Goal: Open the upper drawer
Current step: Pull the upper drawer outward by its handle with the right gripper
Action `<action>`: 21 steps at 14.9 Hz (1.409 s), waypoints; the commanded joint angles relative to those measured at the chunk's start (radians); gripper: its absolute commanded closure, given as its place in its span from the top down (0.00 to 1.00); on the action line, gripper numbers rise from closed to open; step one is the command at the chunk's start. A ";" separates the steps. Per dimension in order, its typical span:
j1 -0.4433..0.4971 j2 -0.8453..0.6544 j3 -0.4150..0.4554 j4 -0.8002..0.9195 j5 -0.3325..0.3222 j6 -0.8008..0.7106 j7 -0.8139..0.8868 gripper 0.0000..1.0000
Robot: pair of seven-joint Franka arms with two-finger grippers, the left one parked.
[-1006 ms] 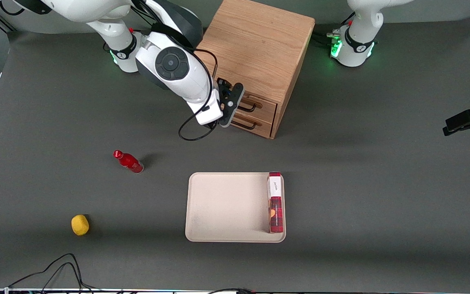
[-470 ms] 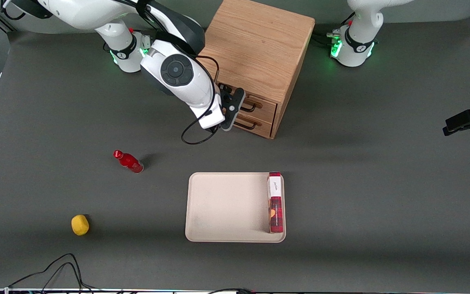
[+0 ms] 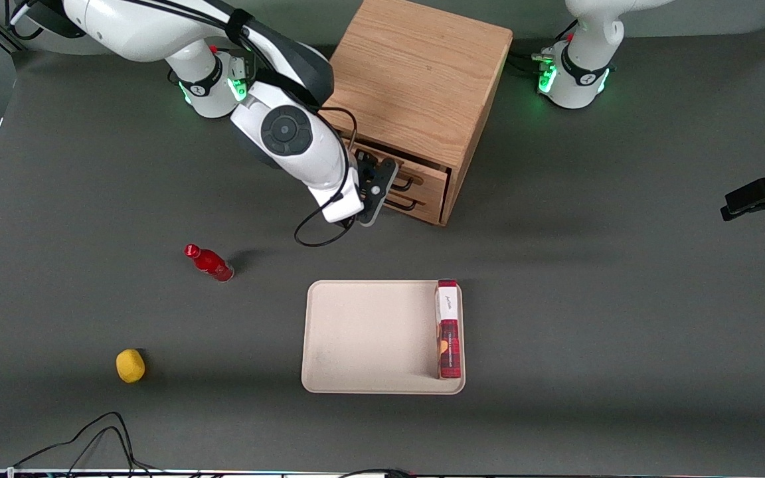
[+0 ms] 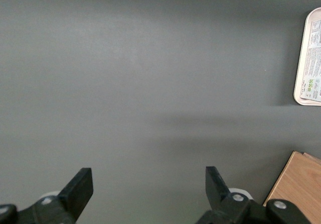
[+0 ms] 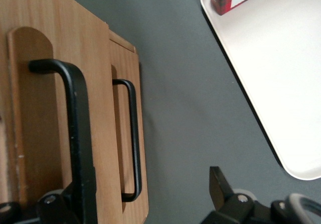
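Dark grey surface carries an oak cabinet (image 3: 416, 86). My gripper (image 3: 382, 188) is at the front of the upper drawer (image 3: 422, 174), which stands slightly out above the lower drawer (image 3: 419, 202). I see the jaws around its black handle (image 5: 75, 133), one finger (image 5: 220, 186) clear of it; they do not pinch it. Nearer the camera, a tray (image 3: 369, 335) holds a red box (image 3: 448, 328) whose print I cannot read.

Robotics laboratory test bench: two white robot arm bases (image 3: 572, 70) with green status lights stand beside an oak cabinet (image 3: 416, 86) on a grey mat-covered table (image 3: 621, 299), with loose cables (image 3: 90, 438) nearer the front camera.
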 commanded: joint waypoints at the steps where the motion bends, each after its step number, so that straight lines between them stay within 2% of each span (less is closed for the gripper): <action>1: 0.013 0.018 -0.010 0.023 -0.024 0.007 -0.011 1.00; 14: 0.022 0.027 -0.067 0.096 -0.019 0.007 -0.037 1.00; 21: 0.055 0.035 -0.128 0.128 -0.022 0.014 -0.068 1.00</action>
